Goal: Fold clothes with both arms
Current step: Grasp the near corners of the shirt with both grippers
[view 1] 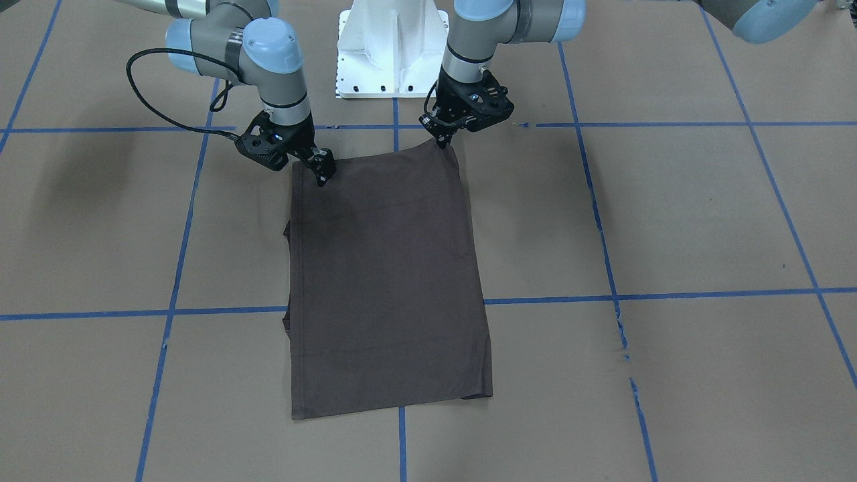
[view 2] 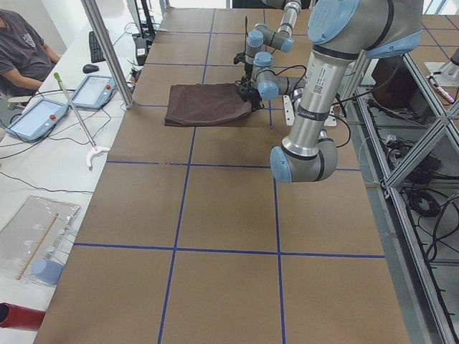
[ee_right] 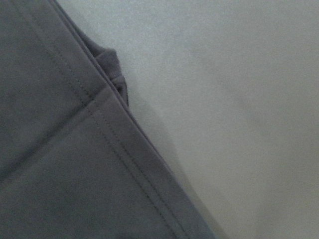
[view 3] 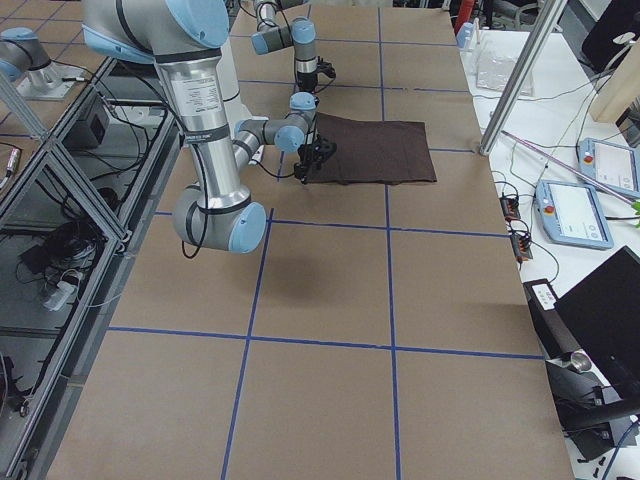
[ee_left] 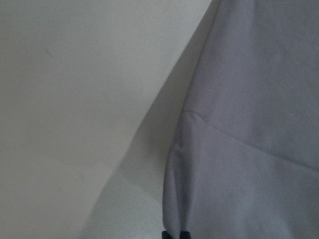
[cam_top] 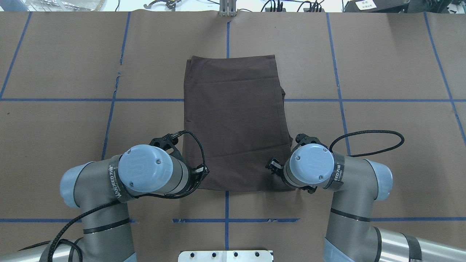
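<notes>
Shirt (view 1: 388,281): dark, folded to a long rectangle, flat on the surface (view 1: 669,214), straight out from the pedestal (view 1: 392,47). One short edge lies nearest the pedestal. A little cloth peeks past one long edge.
Left pincer (view 1: 443,139): at a pedestal-side corner, clenched on the shirt, corner slightly raised.
Right pincer (view 1: 324,173): at the other pedestal-side corner, tips over the cloth; grip cannot be told.
Open room: brown surface with blue tape lines (view 1: 669,293) runs wide along both long edges and past the edge farthest from the pedestal.
</notes>
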You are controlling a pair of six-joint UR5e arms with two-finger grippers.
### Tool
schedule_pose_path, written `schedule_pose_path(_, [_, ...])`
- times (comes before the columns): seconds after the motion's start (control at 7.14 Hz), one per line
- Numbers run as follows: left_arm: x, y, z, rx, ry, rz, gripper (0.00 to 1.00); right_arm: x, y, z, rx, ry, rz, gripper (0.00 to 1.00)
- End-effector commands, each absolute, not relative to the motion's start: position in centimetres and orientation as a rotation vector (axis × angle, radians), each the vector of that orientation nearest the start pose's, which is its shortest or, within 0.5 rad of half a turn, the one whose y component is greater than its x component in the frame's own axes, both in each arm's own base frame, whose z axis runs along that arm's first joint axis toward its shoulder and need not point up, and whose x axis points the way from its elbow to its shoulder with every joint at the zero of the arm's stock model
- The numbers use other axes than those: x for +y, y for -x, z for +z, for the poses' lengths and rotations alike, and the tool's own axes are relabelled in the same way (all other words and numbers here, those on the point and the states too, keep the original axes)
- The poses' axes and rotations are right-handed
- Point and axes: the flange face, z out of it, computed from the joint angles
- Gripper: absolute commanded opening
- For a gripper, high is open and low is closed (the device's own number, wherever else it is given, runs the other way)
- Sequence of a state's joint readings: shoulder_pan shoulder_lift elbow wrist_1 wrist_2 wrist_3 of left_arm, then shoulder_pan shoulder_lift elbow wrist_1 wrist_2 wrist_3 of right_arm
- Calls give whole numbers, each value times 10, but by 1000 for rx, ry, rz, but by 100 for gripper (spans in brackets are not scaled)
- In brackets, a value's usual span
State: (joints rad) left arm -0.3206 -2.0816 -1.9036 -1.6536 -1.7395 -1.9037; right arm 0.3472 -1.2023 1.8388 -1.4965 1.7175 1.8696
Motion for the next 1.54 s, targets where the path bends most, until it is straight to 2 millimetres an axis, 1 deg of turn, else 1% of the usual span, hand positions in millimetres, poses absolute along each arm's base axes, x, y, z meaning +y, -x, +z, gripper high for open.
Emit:
schedule_pose_path(0.0, [-302,-539,219,935,164,-526,0,-319,533,338,-716,126,564,100])
schedule_pose_path(0.14, [-302,-539,219,935,164,-526,0,-319,534,337,-719,126,565,100])
schedule_pose_path(0.28, [-302,-539,219,935,164,-526,0,-319,534,335,-722,128,571,64])
schedule_pose_path(0.42, [-302,-539,219,935,164,-526,0,-319,534,336,-719,128,570,34])
schedule_pose_path(0.56, [-302,-539,219,935,164,-526,0,-319,534,334,-723,129,568,18])
schedule_pose_path(0.7, [-302,-539,220,933,164,-527,0,-319,534,333,-725,129,568,10])
schedule_pose_path(0.84, [-302,-539,220,933,164,-527,0,-320,534,330,-730,128,569,3])
schedule_pose_path(1.4, [-302,-539,220,935,164,-526,0,-324,532,318,-751,126,573,0])
